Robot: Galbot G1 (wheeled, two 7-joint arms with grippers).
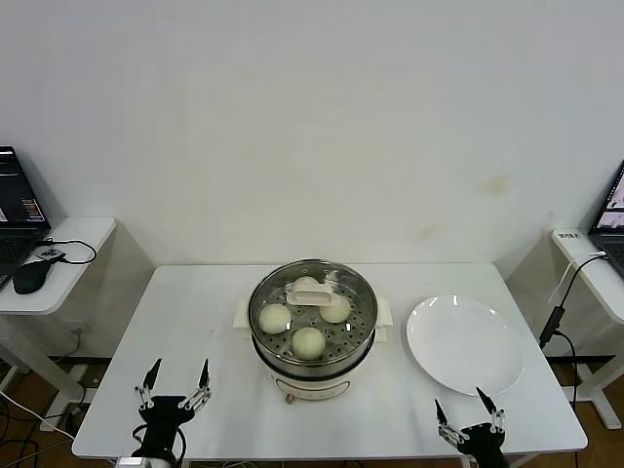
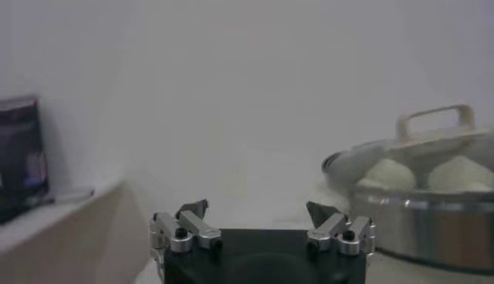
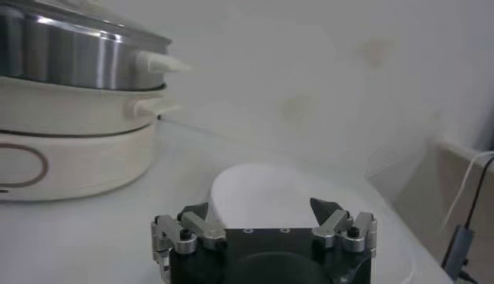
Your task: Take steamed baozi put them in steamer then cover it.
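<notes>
The steamer is sitting at the middle of the white desk, with the glass lid resting on top of it. Through the glass the steamed baozi are showing on the perforated tray: three are plain to see, and what looks like a fourth is lying under the lid's cream handle, though the handle is covering most of it. The white plate is lying bare on the desk just to the right of the steamer.

The left gripper is hovering high over the near left edge of the desk, its fingers spread wide and holding nothing. In the left wrist view the left gripper is pointing past the steamer, which is standing off to one side and well apart from the fingertips, with two buns bulging behind the glass.

The right gripper is waiting at the near right edge, fingers likewise spread and empty, just short of the plate's near rim. From the right wrist view, the right gripper is facing the plate, with the steamer standing well off to the side, clear of both fingers.
</notes>
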